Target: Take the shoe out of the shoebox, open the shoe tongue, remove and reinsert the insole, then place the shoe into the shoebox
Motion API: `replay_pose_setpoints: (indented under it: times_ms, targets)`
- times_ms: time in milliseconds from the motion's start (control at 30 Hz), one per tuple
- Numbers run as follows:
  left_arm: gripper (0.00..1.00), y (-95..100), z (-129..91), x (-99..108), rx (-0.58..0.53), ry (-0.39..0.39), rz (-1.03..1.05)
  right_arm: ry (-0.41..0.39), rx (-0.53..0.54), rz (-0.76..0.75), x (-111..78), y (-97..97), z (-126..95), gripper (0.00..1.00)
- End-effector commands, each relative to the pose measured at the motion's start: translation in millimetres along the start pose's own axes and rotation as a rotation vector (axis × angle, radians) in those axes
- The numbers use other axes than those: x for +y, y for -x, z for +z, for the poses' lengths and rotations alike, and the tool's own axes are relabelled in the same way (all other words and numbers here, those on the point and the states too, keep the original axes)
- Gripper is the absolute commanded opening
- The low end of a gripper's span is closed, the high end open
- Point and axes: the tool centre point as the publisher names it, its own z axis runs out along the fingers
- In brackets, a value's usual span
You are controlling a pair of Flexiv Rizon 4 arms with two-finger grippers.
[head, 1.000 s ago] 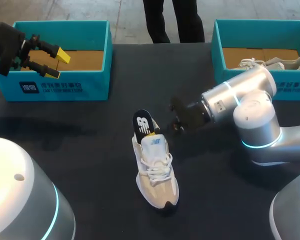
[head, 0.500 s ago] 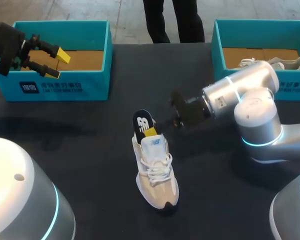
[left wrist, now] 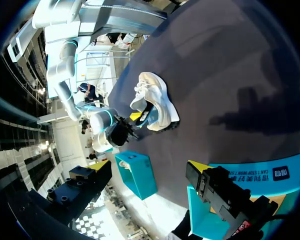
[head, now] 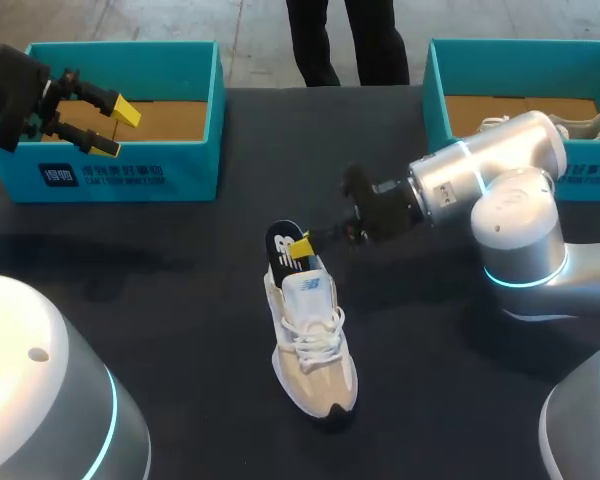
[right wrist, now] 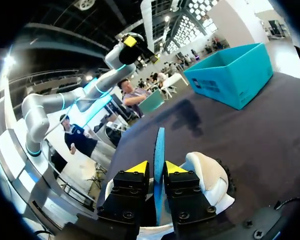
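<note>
While the right arm [head: 470, 178] extends in from the right, its jaws part open around the dark insole [head: 283, 247] standing in the centre-frame sneaker [head: 315, 360]. Upper left, the left arm [head: 18, 90] hovers over a teal shoebox [head: 130, 172], jaws apart.

Right arm [head: 480, 170] pulls up and back over the last second; wrist and elbow sit higher in each frame, and the wrist ends up further from the shoe [head: 315, 345] below it. Right gripper [head: 302, 245] rises with it: the yellow tips go from low at the shoe's collar to about mid-height on the insole [head: 282, 243] standing edge-on loose between the fingers. The insole itself barely shifts; can't tell if it's come any further out of the heel.
</note>
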Motion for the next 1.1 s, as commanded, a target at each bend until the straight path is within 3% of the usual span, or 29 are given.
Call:
replay_pose_setpoints:
  times_ms: [33,200,633,1100]
  targets:
    - [1.0,0.3,-0.1,-0.8,0.002,0.001,0.001,0.006,-0.015,-0.005,3.3,-2.5,-0.3,0.16]
    - [1.0,0.3,-0.1,-0.8,0.002,0.001,0.001,0.017,-0.023,-0.005,4.9,0.6,0.5,0.0]
    - [1.0,0.3,-0.1,-0.8,0.002,0.001,0.001,0.016,-0.003,0.008,-1.0,4.6,8.1,0.0]
    - [1.0,0.3,-0.1,-0.8,0.002,0.001,0.001,-0.011,0.035,0.066,-24.6,7.6,15.5,0.0]
